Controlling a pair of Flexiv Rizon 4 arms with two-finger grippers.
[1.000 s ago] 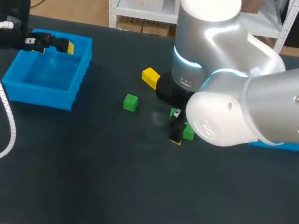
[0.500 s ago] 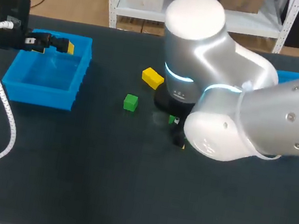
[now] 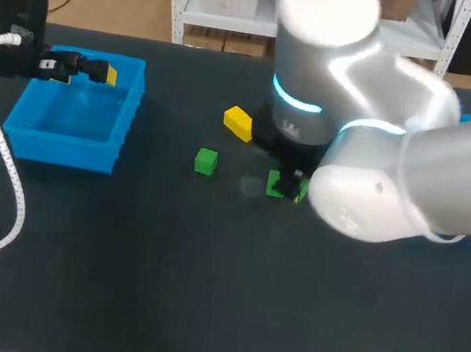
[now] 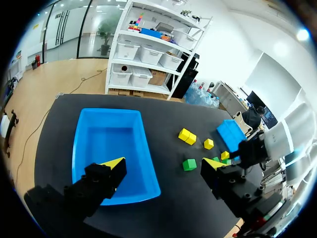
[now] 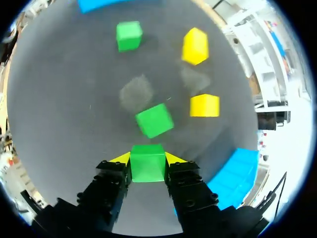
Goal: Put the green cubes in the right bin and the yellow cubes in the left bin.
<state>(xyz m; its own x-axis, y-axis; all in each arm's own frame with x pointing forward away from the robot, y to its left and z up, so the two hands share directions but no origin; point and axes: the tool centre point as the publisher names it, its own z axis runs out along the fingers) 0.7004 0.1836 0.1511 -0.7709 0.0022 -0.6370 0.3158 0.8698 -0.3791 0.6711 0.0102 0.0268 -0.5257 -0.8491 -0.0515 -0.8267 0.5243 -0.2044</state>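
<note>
Green cube (image 5: 147, 162) is sitting clamped between the yellow fingertips (image 5: 120, 158) of the right gripper (image 5: 147, 160), both pads pressing on opposite faces, so the hold is looking square and centred. Whether it is hanging clear of the table (image 5: 59, 124) I cannot tell. Just ahead of those fingers a second green cube (image 5: 154, 120) is lying loose. Close beside that one is the nearer yellow cube (image 5: 204, 105). Farther out, the farther yellow cube (image 5: 194, 45) and a third green cube (image 5: 129, 35) are waiting, well apart from each other. The right bin (image 5: 233, 174) is showing as a blue corner beside the gripper, which probably explains the grasp: a short carry is all this cube is needing. In the head view the bulky right arm (image 3: 373, 163) is reaching in over the middle and hiding most of that bin. Across the table the left gripper (image 4: 163, 166) is hanging above the left bin (image 4: 106, 111) with its fingers spread wide and nothing between them. It seems to be idling there out of the right arm's way, since no yellow cube is lying inside that bin yet
</note>
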